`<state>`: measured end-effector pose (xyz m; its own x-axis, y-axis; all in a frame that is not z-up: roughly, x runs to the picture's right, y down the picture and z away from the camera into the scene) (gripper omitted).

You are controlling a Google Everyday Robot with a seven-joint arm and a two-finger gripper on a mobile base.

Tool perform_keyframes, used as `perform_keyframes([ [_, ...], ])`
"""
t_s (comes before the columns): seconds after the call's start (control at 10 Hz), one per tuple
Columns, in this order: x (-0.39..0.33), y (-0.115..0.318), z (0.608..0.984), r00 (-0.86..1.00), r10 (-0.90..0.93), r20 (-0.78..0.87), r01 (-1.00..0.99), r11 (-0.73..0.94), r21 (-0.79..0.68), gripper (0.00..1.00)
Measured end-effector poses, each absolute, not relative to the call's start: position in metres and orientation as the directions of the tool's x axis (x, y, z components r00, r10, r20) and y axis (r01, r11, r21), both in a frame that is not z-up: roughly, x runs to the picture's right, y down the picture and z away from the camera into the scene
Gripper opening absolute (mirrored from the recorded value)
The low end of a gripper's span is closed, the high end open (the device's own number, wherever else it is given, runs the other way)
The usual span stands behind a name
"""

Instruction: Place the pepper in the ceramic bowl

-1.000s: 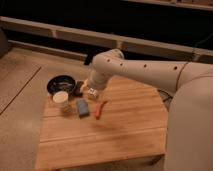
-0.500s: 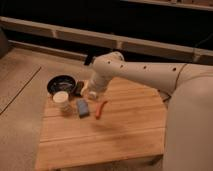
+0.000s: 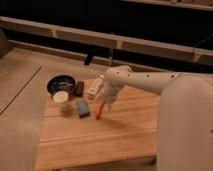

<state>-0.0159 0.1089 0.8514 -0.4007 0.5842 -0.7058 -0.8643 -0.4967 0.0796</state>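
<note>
Tool (image 3: 103,101) is low over the bench (image 3: 110,140), at the upper end of the pepper (image 3: 99,112). The tool is apart, not clamped on it.

The pepper is near mid-bench, long axis running toward the front edge, top end at the tool. It rests on the wood. Block (image 3: 82,108) lies just beside it to the left. Cup (image 3: 61,99) stands beyond the block. Bowl (image 3: 61,84) sits at the back-left corner, a small dark object (image 3: 79,88) beside it.

Risks, as judged:
- If contact is at one end only, the slender pepper may pivot or slip out on lift.
- The path to the bowl crosses the block and cup, and a low carry could knock the cup over.
- Release over the rim or the dark object instead of the bowl's centre could send the pepper onto the bench or off the edge.
</note>
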Motion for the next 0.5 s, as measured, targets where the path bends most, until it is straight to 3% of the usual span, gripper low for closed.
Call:
perform_keyframes([
  [0.5,-0.026,0.135,0.89,-0.34,0.548,-0.764,-0.91,-0.396,0.121,0.65],
])
